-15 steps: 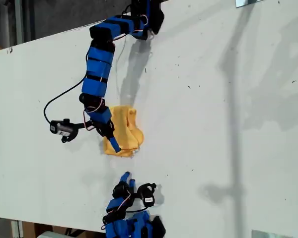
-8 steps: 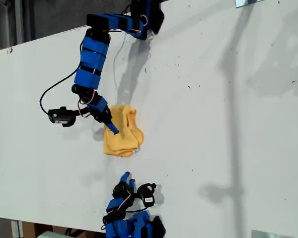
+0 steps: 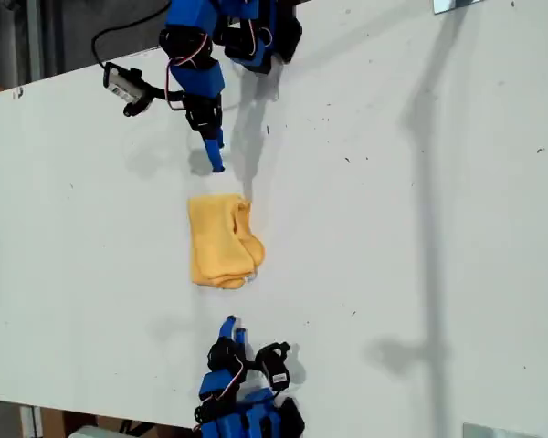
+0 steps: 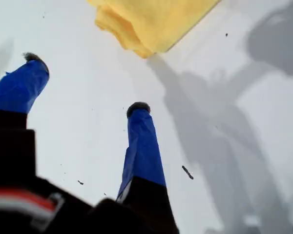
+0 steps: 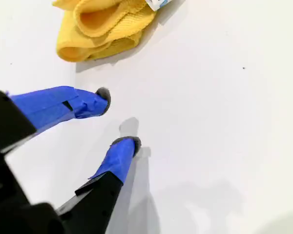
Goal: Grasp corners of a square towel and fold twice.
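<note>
The yellow towel (image 3: 221, 242) lies folded into a small bundle on the white table, flat along its upper part and bunched at its lower right in the exterior view. My first gripper (image 3: 214, 157) hovers open above the towel in that view, apart from it. In the first wrist view its blue fingers (image 4: 141, 141) spread wide over bare table, short of the towel (image 4: 151, 22). My second gripper (image 3: 231, 326) rests open below the towel. Its wrist view shows the bunched end (image 5: 105, 27) with a pale tag (image 5: 156, 4) beyond the gripper (image 5: 117, 118).
The white table (image 3: 393, 228) stretches bare to the exterior view's right, crossed by long shadows. Its far edge (image 3: 91, 68) runs along the upper left of that view. Both arm bases sit at the table's edges, one at the top (image 3: 256, 27) and one at the bottom (image 3: 247, 420).
My first gripper has left the towel's edge and drawn back toward the top of the exterior view. The towel stays folded where it was. The second arm has barely moved.
</note>
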`<act>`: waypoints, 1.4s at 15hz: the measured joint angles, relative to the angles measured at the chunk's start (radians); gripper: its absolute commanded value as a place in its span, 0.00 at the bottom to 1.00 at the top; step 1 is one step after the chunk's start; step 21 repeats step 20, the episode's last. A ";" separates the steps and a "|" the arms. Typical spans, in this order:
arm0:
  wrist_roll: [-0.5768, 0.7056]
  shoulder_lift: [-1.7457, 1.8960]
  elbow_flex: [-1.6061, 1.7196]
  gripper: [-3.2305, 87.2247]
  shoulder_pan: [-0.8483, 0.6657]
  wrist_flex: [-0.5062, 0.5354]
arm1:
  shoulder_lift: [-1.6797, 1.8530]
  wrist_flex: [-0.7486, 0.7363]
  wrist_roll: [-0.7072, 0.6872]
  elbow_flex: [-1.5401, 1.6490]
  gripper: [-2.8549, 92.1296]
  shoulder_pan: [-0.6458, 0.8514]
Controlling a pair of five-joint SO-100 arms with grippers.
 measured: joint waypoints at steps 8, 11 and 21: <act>0.156 0.736 0.078 0.18 0.097 0.658 | 0.523 0.258 0.069 0.319 0.18 -0.002; 0.242 0.738 0.083 0.17 0.110 0.657 | 0.540 0.376 0.081 0.321 0.18 0.052; 0.405 0.738 0.086 0.17 0.109 0.655 | 0.540 0.423 0.166 0.316 0.18 0.156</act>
